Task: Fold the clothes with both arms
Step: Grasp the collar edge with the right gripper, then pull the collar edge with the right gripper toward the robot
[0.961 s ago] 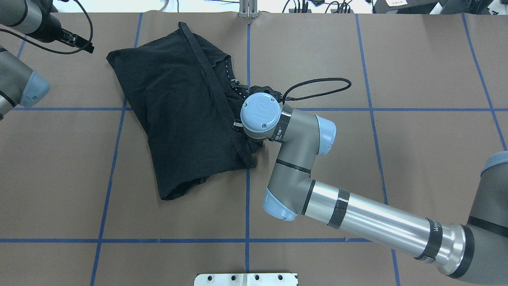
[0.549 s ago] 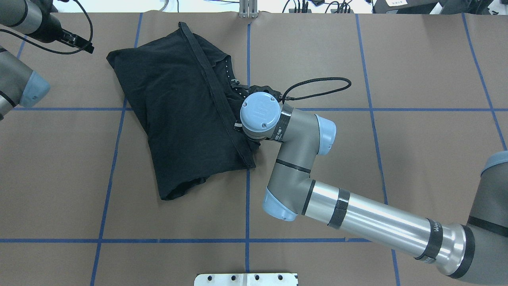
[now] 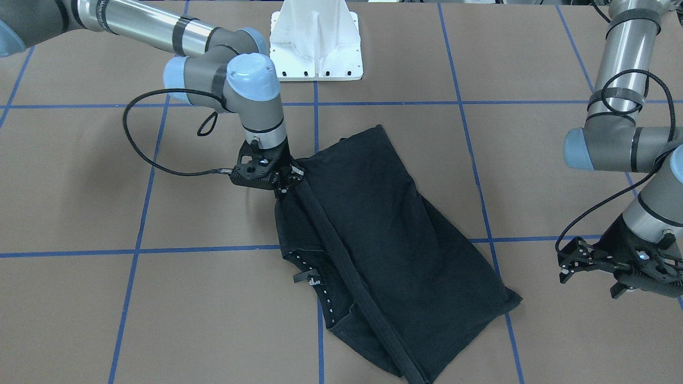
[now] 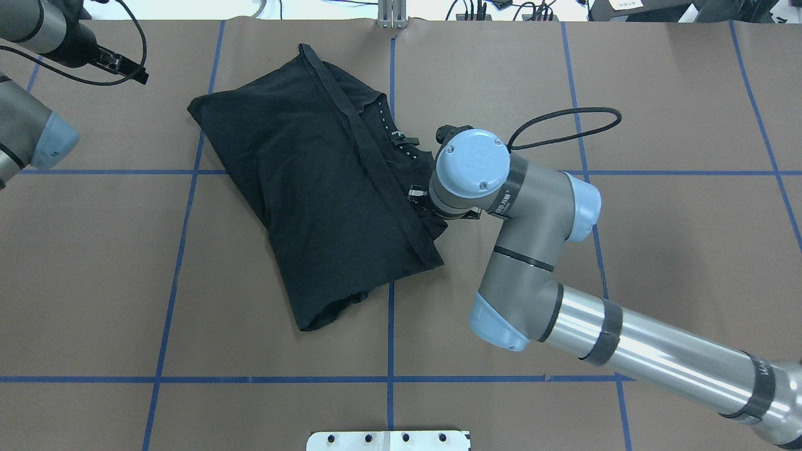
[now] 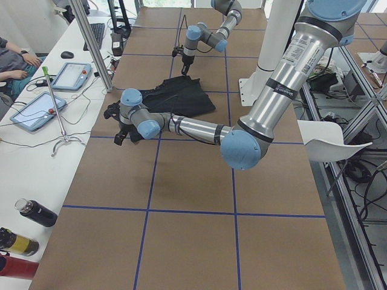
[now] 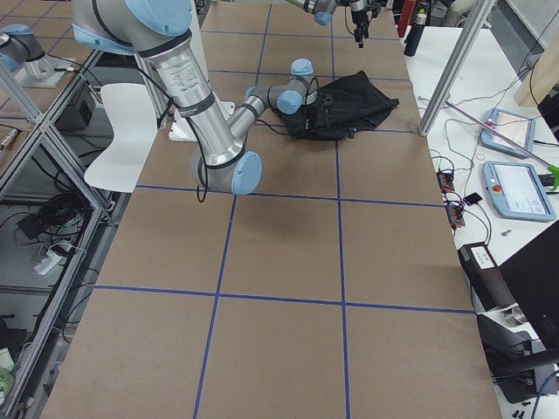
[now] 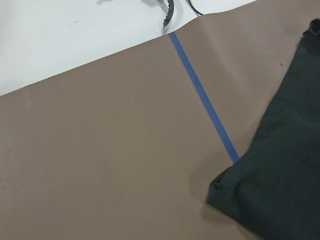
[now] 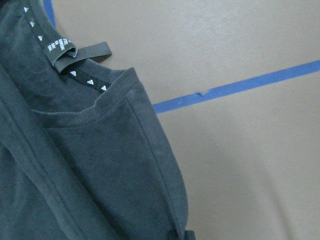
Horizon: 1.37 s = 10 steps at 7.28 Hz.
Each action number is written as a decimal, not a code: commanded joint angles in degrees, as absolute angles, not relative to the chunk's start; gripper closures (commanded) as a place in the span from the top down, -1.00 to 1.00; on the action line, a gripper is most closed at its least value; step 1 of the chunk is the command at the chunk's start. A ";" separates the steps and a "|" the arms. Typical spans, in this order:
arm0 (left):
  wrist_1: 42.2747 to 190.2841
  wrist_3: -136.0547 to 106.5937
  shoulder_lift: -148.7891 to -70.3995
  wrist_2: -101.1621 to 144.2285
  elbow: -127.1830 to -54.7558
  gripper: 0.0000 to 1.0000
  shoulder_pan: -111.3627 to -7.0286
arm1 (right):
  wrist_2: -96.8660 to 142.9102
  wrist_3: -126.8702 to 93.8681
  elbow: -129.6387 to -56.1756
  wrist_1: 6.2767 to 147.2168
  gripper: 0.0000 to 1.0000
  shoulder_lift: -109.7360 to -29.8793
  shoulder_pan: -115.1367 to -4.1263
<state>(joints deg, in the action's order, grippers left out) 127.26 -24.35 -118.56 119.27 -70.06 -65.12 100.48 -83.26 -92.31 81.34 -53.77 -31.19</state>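
Note:
The black T-shirt (image 4: 313, 181) lies folded into a slanted oblong on the brown table, left of centre in the overhead view, its neckline with the small label (image 8: 62, 47) facing the right arm. In the front view my right gripper (image 3: 284, 184) is low at the shirt's (image 3: 384, 224) edge beside the neckline and shut on the fabric. The right wrist's blue cap (image 4: 471, 160) hides that gripper from overhead. My left gripper (image 3: 621, 285) hovers off the shirt's far corner (image 7: 280, 175), clear of the cloth. The left gripper is open.
The white pedestal base (image 3: 316, 37) sits at the table's robot side. Blue tape lines (image 4: 390, 313) cross the brown surface. A black cable loop (image 4: 564, 122) lies right of the right wrist. A side bench with tablets (image 5: 36, 112) and a seated person (image 5: 12, 57) runs along the far edge.
My right arm has moved to the right and the whole T-shirt has slid right with it, turning slightly. The left arm has stayed still.

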 commanded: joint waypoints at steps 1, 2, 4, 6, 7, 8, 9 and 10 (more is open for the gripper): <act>127.18 -24.35 -118.56 119.27 -70.22 1.00 -65.13 | 99.59 -83.22 -100.52 81.91 -1.00 -60.11 -30.60; 127.18 -24.35 -118.56 119.35 -70.22 1.00 -65.13 | 95.49 -85.23 -102.46 83.57 -1.00 -60.38 -26.15; 127.09 -24.35 -118.48 119.36 -70.31 1.00 -65.13 | 90.46 -91.48 -104.75 86.39 -1.00 -59.59 -19.28; 127.09 -24.35 -118.48 119.36 -70.31 1.00 -65.13 | 87.02 -94.91 -109.92 92.86 -1.00 -59.41 -14.34; 127.09 -24.35 -118.48 119.36 -70.31 1.00 -65.13 | 86.14 -94.92 -110.91 94.21 -1.00 -59.76 -13.54; 127.09 -24.35 -118.48 119.36 -70.31 1.00 -65.13 | 86.13 -94.83 -110.83 94.22 -1.00 -60.46 -12.84; 127.09 -24.35 -118.48 119.36 -70.31 1.00 -65.13 | 86.13 -94.66 -110.83 94.22 -1.00 -60.82 -12.83; 127.09 -24.35 -118.48 119.36 -70.31 1.00 -65.13 | 85.87 -94.05 -110.40 94.31 0.98 -60.91 -12.92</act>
